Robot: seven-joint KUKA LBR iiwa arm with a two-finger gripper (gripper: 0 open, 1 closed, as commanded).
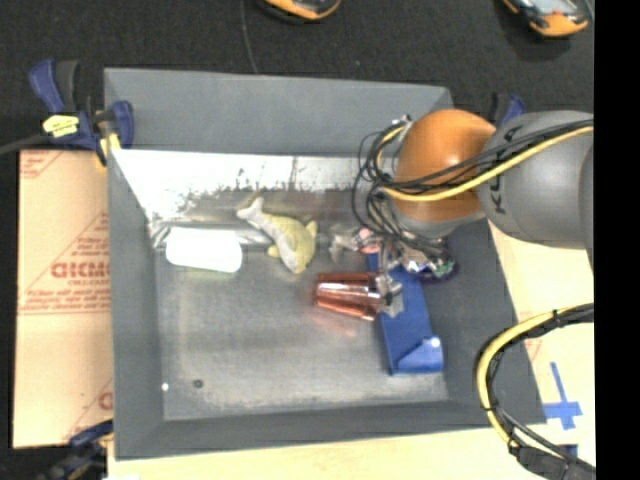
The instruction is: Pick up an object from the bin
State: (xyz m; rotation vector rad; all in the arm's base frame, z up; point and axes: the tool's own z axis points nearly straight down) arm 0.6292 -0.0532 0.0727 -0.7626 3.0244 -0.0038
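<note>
Field notes, grey bin [262, 366]. My gripper [388, 284] is low in the right half, under my orange cover [440, 163]. It sits at the right end of a shiny red-copper tube-like thing [343, 298] lying flat on the floor, pointing left. Touching or just above it: cannot tell. Jaws open or closed: cannot tell, my wrist hides them. A blue flat block [408, 336] lies just beside, running toward the near right corner. Near the back wall: a pale yellowish soft toy [289, 238]. Farther left, well apart from me: a white oblong [203, 251].
</note>
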